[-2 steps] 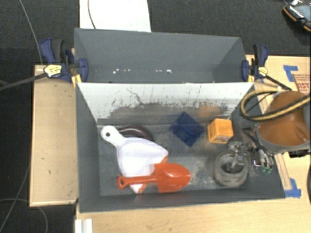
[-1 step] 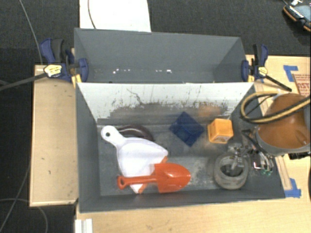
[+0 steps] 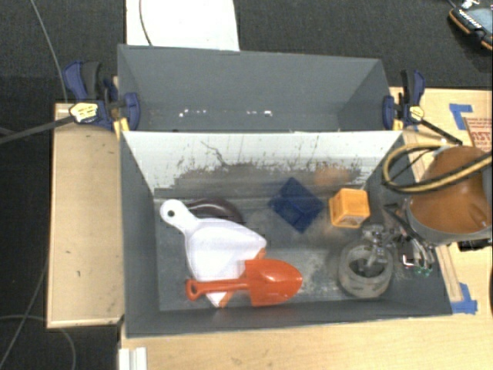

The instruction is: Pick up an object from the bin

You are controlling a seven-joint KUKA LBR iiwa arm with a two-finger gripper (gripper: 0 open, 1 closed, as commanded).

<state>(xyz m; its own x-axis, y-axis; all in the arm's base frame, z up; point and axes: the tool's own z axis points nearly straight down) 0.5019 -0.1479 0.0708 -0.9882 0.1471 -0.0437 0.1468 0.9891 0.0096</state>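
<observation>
The gripper [image 3: 375,254] is down low in the right front corner of the bin [image 3: 142,245]. It is right over a grey ring [image 3: 362,281] that looks like a roll of tape. The gripper's metal parts are small and dark and blend into the ring, so I cannot tell if the hand is wide, narrow or holding anything.

The arm's orange cover [image 3: 454,203] and its cables [image 3: 398,163] hide the bin's right wall.

Just behind the ring sits a small orange cube [image 3: 349,208]. Next to it is a dark blue block [image 3: 296,204]. On the left lies a white scoop [image 3: 216,253]. A red-orange shovel [image 3: 258,282] lies across its front edge. A dark brown round thing [image 3: 212,206] peeks out from behind the scoop, mostly hidden.
</observation>
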